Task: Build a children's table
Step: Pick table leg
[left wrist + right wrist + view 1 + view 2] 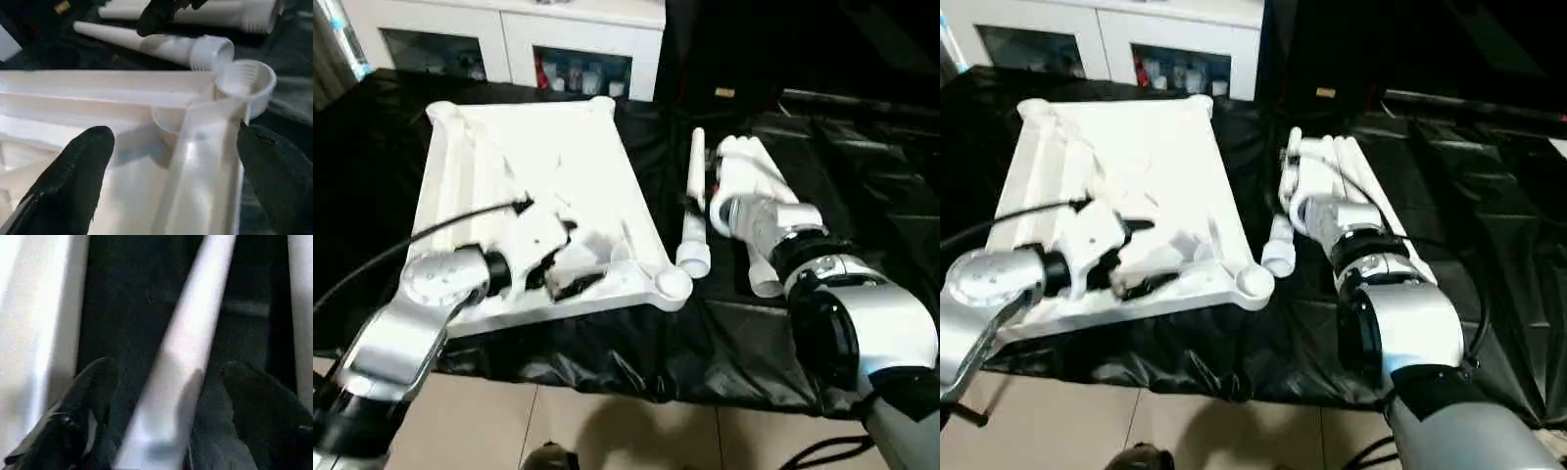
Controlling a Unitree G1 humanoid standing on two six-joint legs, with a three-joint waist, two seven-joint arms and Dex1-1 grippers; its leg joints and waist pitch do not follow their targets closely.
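In the left eye view, the table top (558,186) lies upside down on the black sheet (636,352), filling the centre left of the frame. No leg is fitted: the near corner socket (673,284) is empty. The left gripper (563,269) hangs over the top's near edge, lower left. One loose leg (694,206) lies just right of the top, and the right gripper (697,204) sits over it, centre right. More legs (754,176) lie behind that arm. A white cabinet (568,39) stands along the upper edge.

In the left wrist view, the left fingers (73,181) stand wide apart over the top's ribs, gripping nothing; the empty socket is at upper right, the loose leg's flared end just beside it.

In the right wrist view, the right fingers (83,401) stand apart on either side of the leg, not clamped.

By my reading, the build has barely started: all four legs remain to be fitted.
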